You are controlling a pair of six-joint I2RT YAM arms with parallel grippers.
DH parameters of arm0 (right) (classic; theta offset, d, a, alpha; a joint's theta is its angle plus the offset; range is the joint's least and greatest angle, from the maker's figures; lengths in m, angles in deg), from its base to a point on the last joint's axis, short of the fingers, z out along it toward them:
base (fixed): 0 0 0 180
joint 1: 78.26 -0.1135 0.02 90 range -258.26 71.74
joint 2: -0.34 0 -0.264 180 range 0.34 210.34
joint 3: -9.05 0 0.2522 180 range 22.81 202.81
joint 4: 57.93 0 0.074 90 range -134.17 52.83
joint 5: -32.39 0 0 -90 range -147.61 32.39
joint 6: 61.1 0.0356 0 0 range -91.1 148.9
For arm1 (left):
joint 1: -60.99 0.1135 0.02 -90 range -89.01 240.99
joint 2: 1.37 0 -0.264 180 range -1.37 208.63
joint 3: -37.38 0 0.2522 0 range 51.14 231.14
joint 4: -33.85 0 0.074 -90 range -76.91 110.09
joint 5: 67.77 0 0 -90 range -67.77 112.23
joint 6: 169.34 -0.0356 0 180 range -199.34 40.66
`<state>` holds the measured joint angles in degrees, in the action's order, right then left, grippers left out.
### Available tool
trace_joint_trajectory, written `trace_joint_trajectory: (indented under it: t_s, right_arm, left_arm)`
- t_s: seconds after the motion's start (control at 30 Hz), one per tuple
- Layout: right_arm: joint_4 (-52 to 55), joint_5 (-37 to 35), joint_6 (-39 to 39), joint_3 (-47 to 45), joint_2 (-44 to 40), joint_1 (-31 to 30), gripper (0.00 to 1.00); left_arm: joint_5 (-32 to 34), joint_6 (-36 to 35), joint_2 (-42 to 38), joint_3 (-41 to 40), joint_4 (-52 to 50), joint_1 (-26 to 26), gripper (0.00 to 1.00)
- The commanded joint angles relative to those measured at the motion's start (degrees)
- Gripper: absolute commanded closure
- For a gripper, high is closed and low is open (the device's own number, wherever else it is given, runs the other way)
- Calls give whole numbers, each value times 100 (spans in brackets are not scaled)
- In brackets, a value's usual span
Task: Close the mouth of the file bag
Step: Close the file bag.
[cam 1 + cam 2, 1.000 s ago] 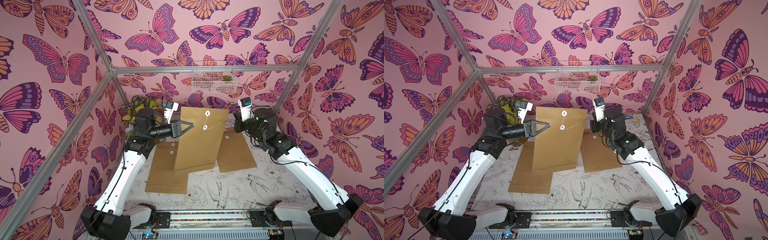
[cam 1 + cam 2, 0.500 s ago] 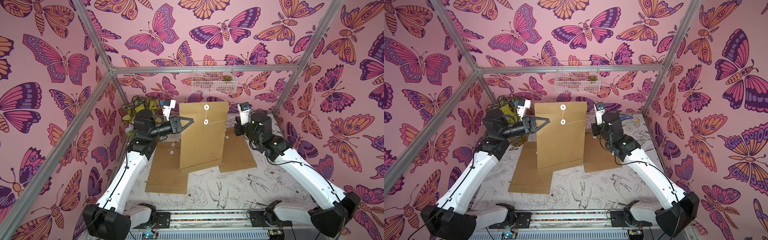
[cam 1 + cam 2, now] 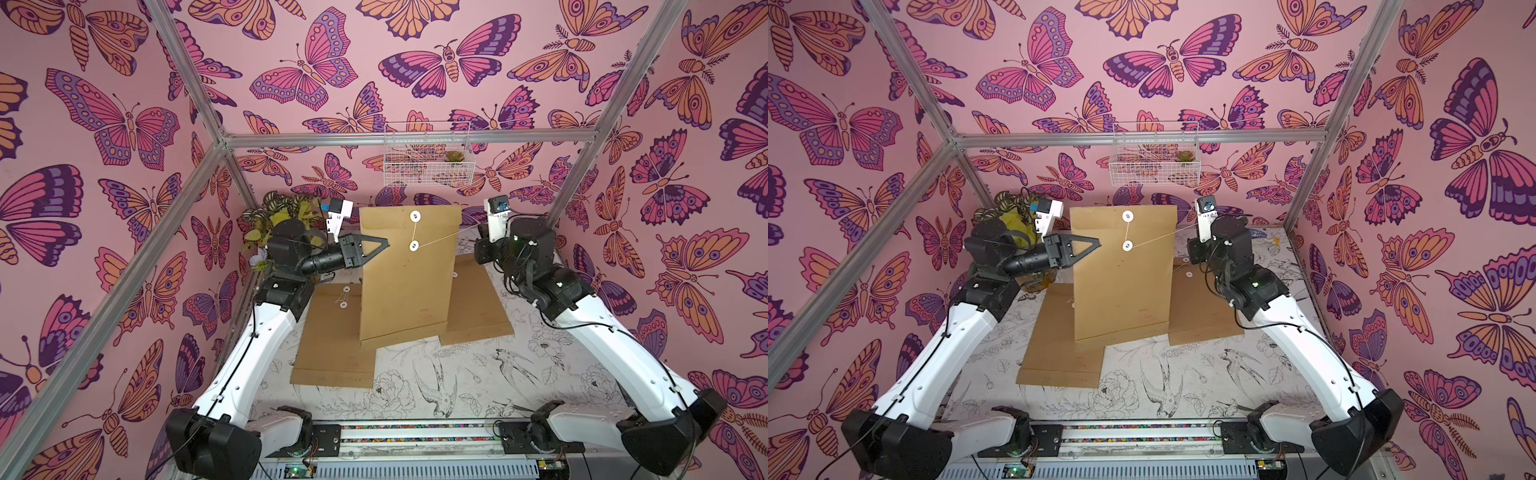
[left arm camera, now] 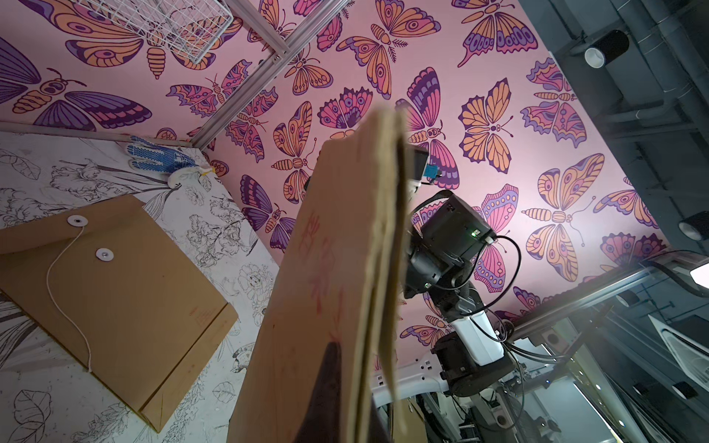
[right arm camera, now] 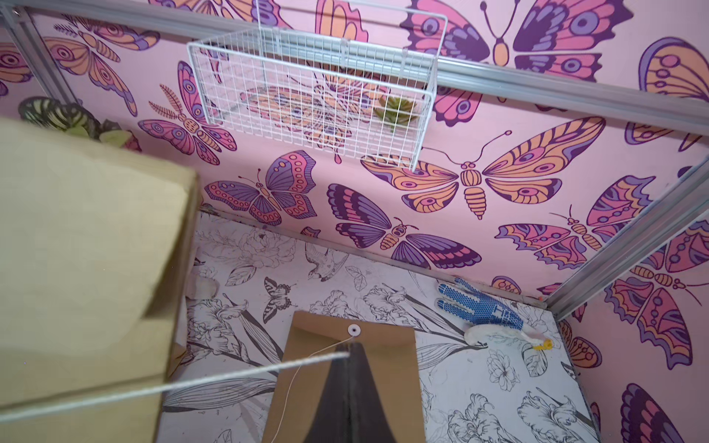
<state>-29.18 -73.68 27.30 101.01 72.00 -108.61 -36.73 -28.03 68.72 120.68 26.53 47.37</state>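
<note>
**Winding the string to shut the file bag**

The file bag [image 3: 409,291] is held upright over the table [image 3: 457,386], above 2 spare bags [image 3: 332,332] lying flat. Whether its bottom edge touches them is unclear. The left gripper [image 3: 385,242] is clamped on the bag's side edge. The right gripper [image 5: 350,351] is pinched on the string [image 3: 436,240], which runs from the upper disc [image 3: 415,216] down to the lower disc [image 3: 414,246], then out taut sideways. The winding looks barely begun. To do it well, the right arm should circle the discs closely under even tension, so the string slips beneath each rim. The left arm should brace the bag without twisting. Slack would let the loops drop off.
</note>
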Motion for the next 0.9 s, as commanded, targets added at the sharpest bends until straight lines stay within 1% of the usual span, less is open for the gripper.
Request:
trace_joint_trajectory:
  t_s: [0.0, 0.17, 0.33, 0.5, 0.87]
  right_arm:
    - [201, -28, -225, 367, -201, -250, 100]
    - [408, 65, -173, 735, -126, -286, 100]
    - [587, 53, -228, 1261, 217, -213, 100]
    - [919, 157, -208, 1818, 646, -115, 100]
    - [1493, 368, -222, 2479, 1106, -177, 100]
  left_arm:
    - [-115, -250, -53, -170, 80, -30, 100]
    - [-119, -491, -13, -330, 15, -29, 100]
    - [-160, -707, -45, -549, -36, -91, 100]
    - [-289, -975, -96, -680, -87, -278, 100]
    - [-239, -1634, 3, -545, -668, -587, 100]
